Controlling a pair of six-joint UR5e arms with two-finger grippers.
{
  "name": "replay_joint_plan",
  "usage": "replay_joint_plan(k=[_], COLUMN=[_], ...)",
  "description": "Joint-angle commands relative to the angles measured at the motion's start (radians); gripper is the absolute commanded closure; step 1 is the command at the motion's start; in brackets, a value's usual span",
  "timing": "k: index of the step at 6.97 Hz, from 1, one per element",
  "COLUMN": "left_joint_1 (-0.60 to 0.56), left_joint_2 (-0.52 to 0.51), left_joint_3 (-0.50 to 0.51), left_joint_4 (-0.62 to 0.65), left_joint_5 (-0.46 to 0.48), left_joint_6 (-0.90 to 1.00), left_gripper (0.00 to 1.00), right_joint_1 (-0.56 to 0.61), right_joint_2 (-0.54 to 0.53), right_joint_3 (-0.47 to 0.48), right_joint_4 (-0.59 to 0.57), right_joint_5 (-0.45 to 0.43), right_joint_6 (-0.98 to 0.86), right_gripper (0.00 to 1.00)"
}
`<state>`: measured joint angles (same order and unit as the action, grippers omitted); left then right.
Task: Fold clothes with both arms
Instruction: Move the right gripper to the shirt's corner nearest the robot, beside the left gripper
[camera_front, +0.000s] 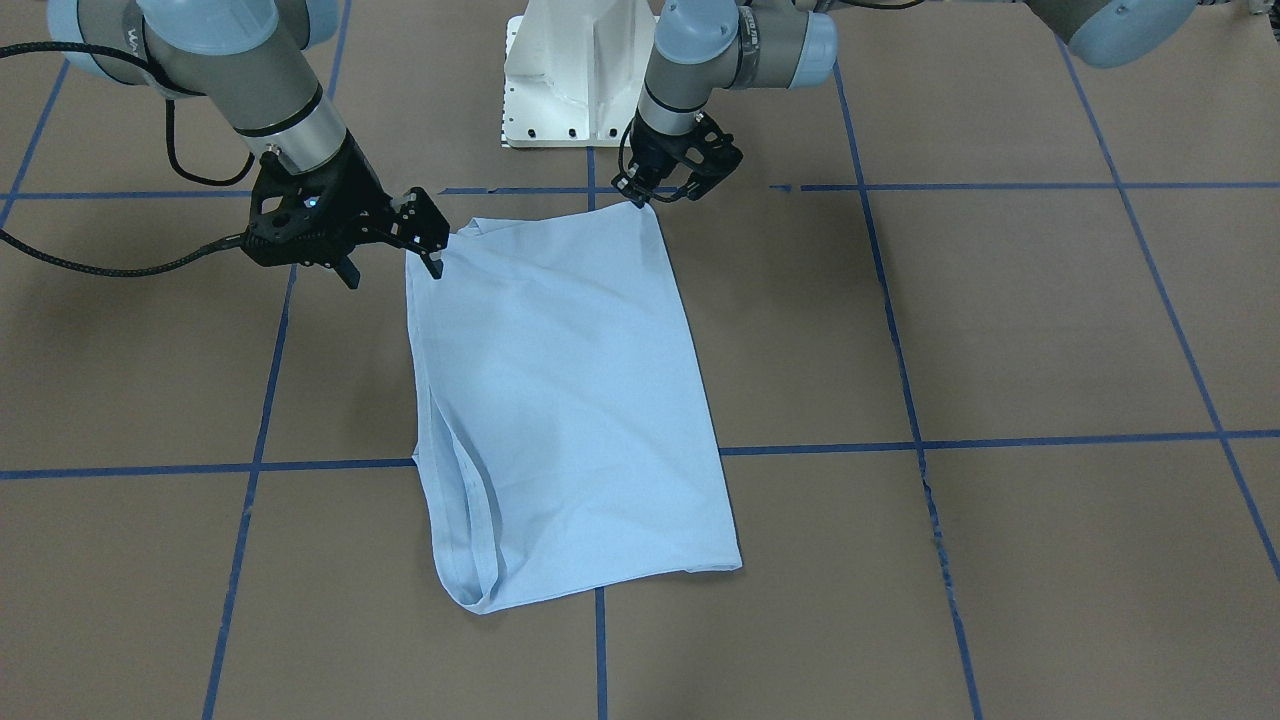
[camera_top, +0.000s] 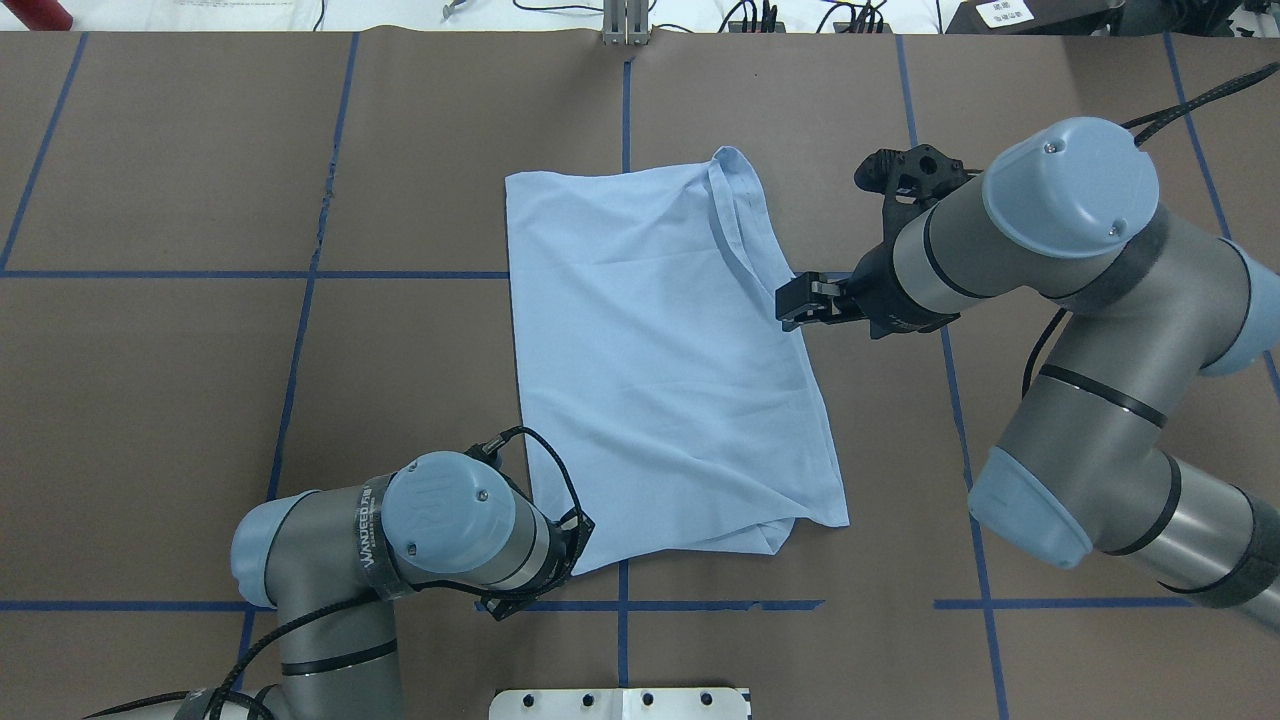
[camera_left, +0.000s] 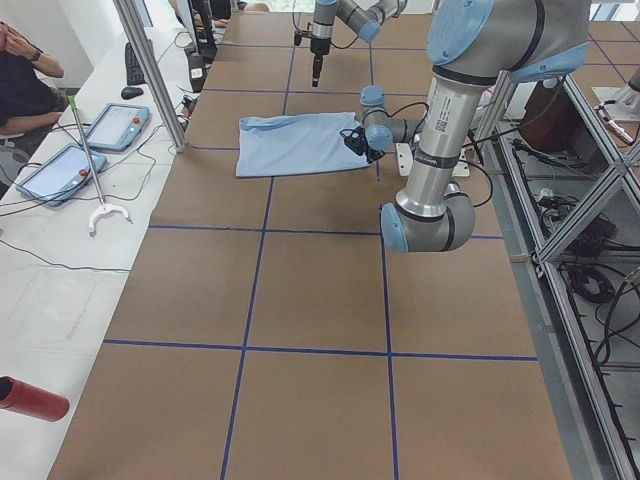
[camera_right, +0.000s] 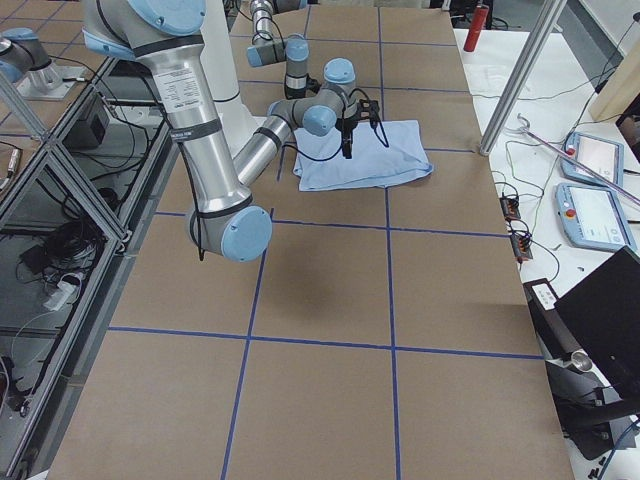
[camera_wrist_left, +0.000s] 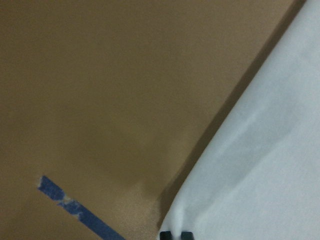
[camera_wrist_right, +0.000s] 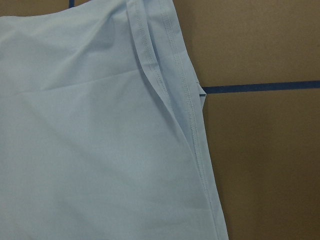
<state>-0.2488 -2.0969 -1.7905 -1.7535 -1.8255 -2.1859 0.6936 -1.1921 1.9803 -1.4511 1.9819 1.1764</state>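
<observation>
T-shirt (camera_front: 570, 400) lies flat mid-worktop (camera_front: 1000, 330). Left tool (camera_front: 641, 198) is pinched narrow on its robot-side corner, while right tool (camera_front: 392, 268) gapes wide beside the other corner.

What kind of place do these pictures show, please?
Probably a robotics lab or test cell: a left arm and a right arm stand at a brown table gridded with blue tape, a T-shirt lies on it, and teach pendants sit alongside.

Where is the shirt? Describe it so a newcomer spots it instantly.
On the brown table crossed by blue tape lines, look just in front of the white pedestal. The T-shirt lies there, the only pale-blue cloth, folded into a long rectangle.
</observation>
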Motion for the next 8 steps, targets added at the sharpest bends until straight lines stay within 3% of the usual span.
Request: replay_joint_plan(k=[1,3,5,8], left_joint_1=[-0.004,0.0,0.0,0.0], left_joint_2=[0.0,0.017,0.021,0.02], left_joint_3=[-0.012,-0.087,-0.106,-0.106], left_joint_4=[0.023,0.119,0.131,0.131], left_joint_5=[-0.001,-0.001,-0.001,-0.003], left_joint_6=[0.014,0.069,0.071,0.077], left_gripper=[1.0,1.0,1.0,1.0], right_joint_1=[0.0,-0.025,-0.112,-0.238], right_joint_2=[-0.001,-0.004,-0.006,-0.024], right_joint_3=[-0.001,-0.006,-0.001,-0.001], right_joint_4=[0.0,-0.002,0.0,-0.006], right_joint_5=[0.0,-0.002,-0.024,-0.13], right_joint_6=[0.0,0.059,0.277,0.5], right_gripper=[0.0,0.0,0.0,0.0])
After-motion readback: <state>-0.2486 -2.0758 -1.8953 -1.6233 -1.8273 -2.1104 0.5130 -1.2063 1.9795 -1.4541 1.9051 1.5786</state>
